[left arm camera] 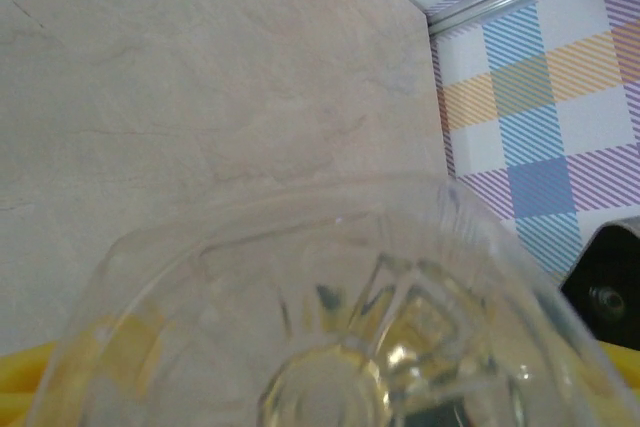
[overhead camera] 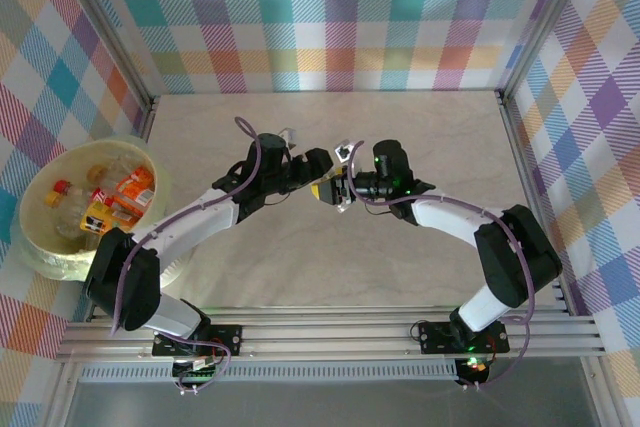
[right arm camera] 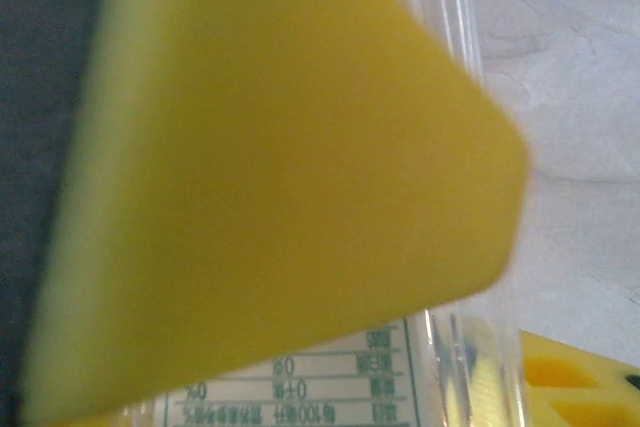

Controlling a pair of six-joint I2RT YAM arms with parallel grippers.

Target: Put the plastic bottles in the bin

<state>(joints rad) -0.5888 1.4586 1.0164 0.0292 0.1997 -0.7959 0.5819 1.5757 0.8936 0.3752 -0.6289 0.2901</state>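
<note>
Clear plastic bottle (overhead camera: 327, 190) sits between your two grippers over the marbled table (overhead camera: 440, 137). Your right gripper (overhead camera: 343, 193) pinches it. Your left gripper (overhead camera: 318, 179) brackets its base, but its grip is unclear. Other bottles (overhead camera: 112, 203) lie in the pale yellow bin (overhead camera: 60, 265), far left.

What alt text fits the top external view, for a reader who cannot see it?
Two robot arms bend inward, and the left gripper and right gripper meet tip to tip above the middle of a pale table. At far left, a round pale yellow bin holds several plastic bottles with orange labels.
</note>
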